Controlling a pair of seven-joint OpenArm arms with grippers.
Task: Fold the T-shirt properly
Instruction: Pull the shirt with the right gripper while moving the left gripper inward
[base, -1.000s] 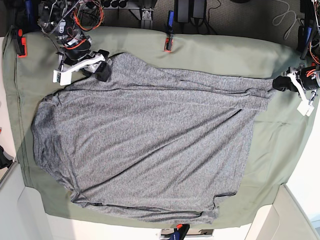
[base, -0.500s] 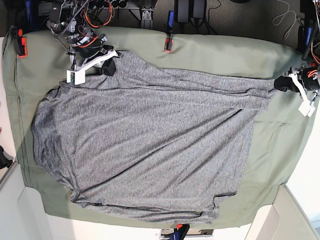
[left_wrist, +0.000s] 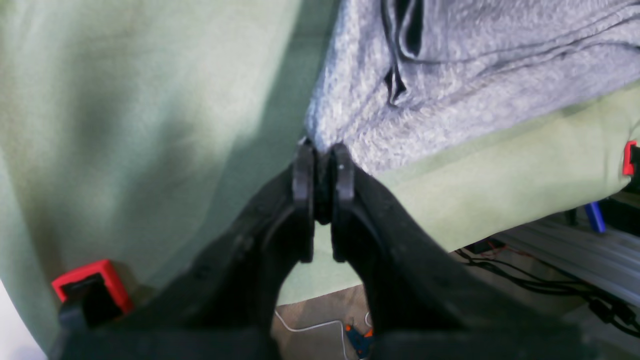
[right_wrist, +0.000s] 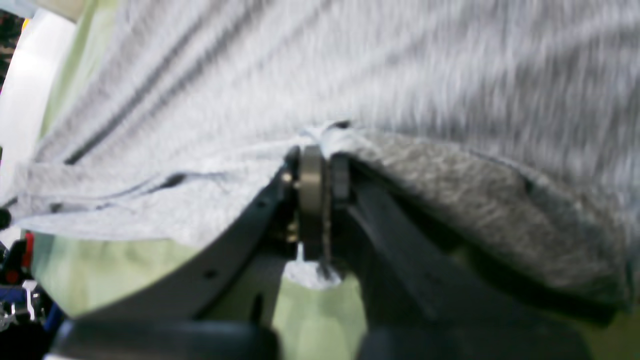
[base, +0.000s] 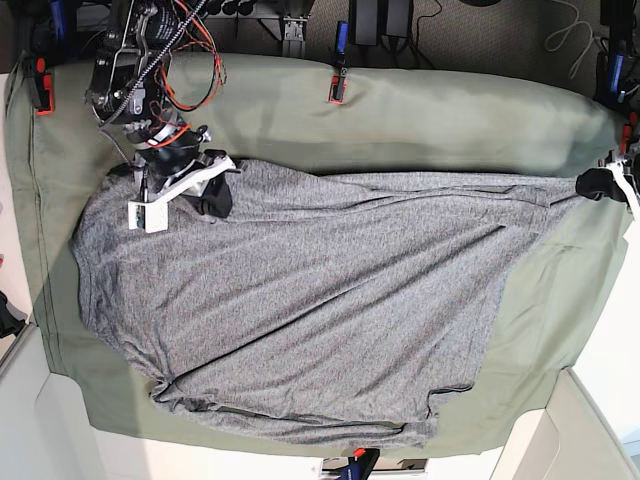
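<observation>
Each hand is clamped shut on an edge of the T-shirt (base: 300, 300) — right hand (base: 205, 190) at upper left, left hand (base: 597, 184) at far right — apparently stretching it flat across the olive-draped table (base: 450, 110).

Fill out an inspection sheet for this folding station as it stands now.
Surface: olive-green cloth sheet covers the table, held by red clamps.
Job's things: grey T-shirt spread out, stretched taut between both arms, far edge pulled into a line.
Clutter: nothing seen.
Grippers: left claw shut on a T-shirt corner at the sheet's edge; right claw shut on bunched T-shirt fabric.
Cables: orange wires looped on the right arm; white cable on the floor.
Surroundings: brown floor beyond the table.
</observation>
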